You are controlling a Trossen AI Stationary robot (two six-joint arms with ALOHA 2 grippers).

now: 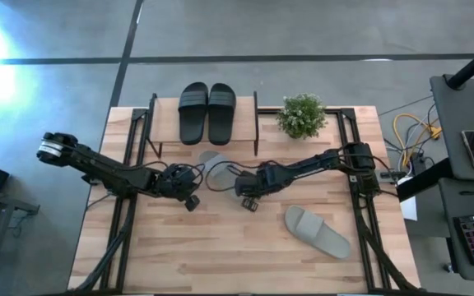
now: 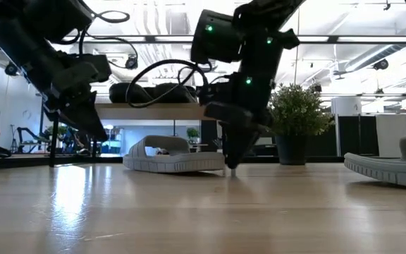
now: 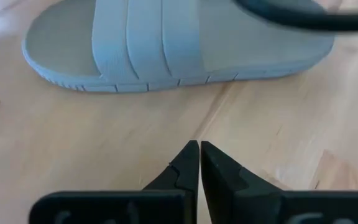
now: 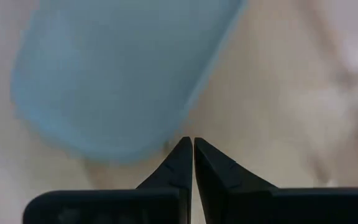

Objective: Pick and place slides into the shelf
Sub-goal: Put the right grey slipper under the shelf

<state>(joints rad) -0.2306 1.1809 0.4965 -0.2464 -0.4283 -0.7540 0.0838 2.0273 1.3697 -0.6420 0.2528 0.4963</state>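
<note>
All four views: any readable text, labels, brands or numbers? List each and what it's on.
None can be read.
Black slides on the shelf: no brand visible.
Grey slide between the left gripper and right gripper: plain ribbed strap, no logo.
Second grey slide: no marking shows.
Room behind the table in the low view: nothing legible.

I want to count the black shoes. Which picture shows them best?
The high view: both black slides lie side by side on the shelf top. The low view shows only dark shapes behind cables; the wrist views miss them.
</note>
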